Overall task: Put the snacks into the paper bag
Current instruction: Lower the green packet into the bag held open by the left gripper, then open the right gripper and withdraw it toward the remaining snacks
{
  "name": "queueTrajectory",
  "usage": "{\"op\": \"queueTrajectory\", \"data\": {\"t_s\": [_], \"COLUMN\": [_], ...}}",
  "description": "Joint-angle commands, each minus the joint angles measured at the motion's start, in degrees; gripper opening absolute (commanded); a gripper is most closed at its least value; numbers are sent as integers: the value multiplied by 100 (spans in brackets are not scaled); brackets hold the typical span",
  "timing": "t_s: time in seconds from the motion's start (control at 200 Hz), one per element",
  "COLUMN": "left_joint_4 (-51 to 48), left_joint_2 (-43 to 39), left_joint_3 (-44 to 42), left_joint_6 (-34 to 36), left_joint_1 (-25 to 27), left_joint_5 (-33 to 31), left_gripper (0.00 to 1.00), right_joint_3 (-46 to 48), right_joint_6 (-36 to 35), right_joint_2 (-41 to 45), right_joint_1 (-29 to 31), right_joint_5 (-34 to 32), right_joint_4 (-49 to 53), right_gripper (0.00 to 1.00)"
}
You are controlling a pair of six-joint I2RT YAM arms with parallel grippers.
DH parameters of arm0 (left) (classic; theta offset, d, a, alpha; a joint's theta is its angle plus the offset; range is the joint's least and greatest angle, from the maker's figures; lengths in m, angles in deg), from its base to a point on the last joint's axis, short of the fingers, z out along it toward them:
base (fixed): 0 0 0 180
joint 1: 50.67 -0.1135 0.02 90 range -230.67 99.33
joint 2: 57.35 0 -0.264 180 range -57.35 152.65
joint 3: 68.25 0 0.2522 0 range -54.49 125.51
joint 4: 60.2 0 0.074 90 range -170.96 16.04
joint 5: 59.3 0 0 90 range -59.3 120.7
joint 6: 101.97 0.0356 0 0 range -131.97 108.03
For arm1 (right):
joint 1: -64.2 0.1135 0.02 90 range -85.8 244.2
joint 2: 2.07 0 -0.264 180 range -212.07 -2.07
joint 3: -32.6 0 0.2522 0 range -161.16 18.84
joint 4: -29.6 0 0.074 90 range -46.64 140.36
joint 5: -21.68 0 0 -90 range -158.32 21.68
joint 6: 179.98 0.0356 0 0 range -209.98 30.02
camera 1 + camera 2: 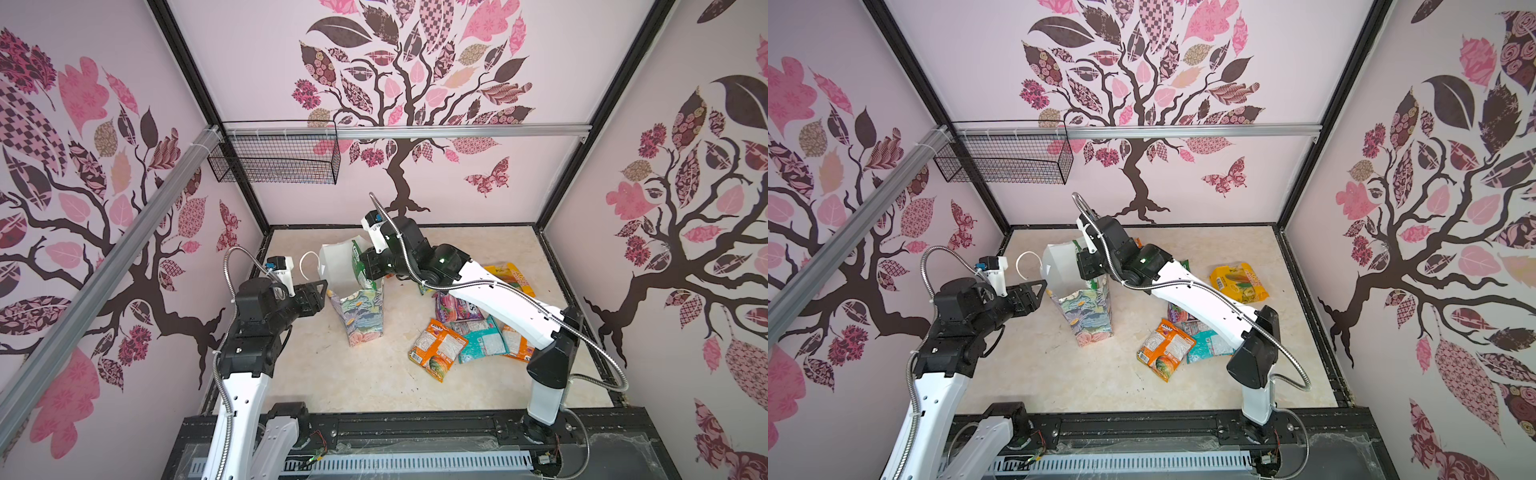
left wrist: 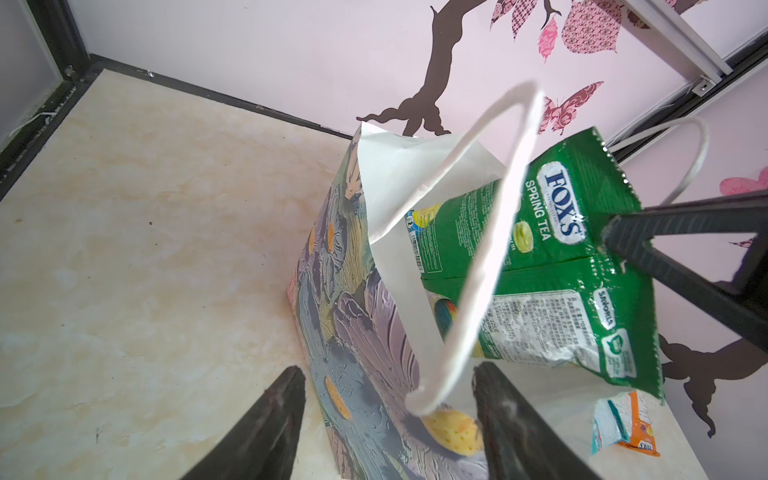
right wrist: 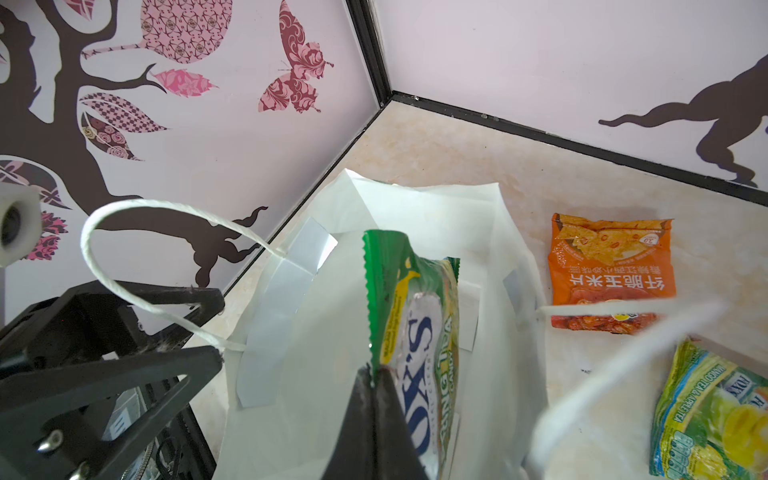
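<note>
right tool (image 3: 374, 372) pinched the green packet (image 2: 540, 266) halfway into the paper bag (image 1: 361, 316), left tool (image 2: 388, 368) sat spread at its 9 o'clock rim, probably steadying it.

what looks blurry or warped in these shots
left wrist view: the near handle is a soft smear, the green packet sharp enough to read; right wrist view: the second handle is blurred close to the lens, the orange packet crisp; both top views: even light, faint shadows, walls splayed by the wide lens.
</note>
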Motion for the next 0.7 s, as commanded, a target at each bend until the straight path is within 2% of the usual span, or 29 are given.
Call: {"op": "queueTrajectory", "data": {"t_s": [0.0,0.335,0.46,0.56,0.695], "left_joint_4": [59,-2,-30,-67,-80], "left_joint_2": [7,185,185,149,139], "left_joint_3": [-73,-13,-3,-4,-3], "left_joint_6": [40,50,69,76,87], "left_joint_1": [-32,-32,-32,-32,-27], "left_joint_5": [66,179,148,50,7], "left_gripper": [69,69,67,61,60], "right_joint_3": [-369,-347,-221,111,638], "right_joint_6": [-117,-93,-122,-94,-76], "right_joint_2": [-131,-84,47,320,833], "right_joint_1": [-8,9,27,34,27], "right_joint_5": [27,188,442,627,581], "right_joint_4": [-41,-141,-288,-572,-885], "right_gripper": [2,21,24,24,25]}}
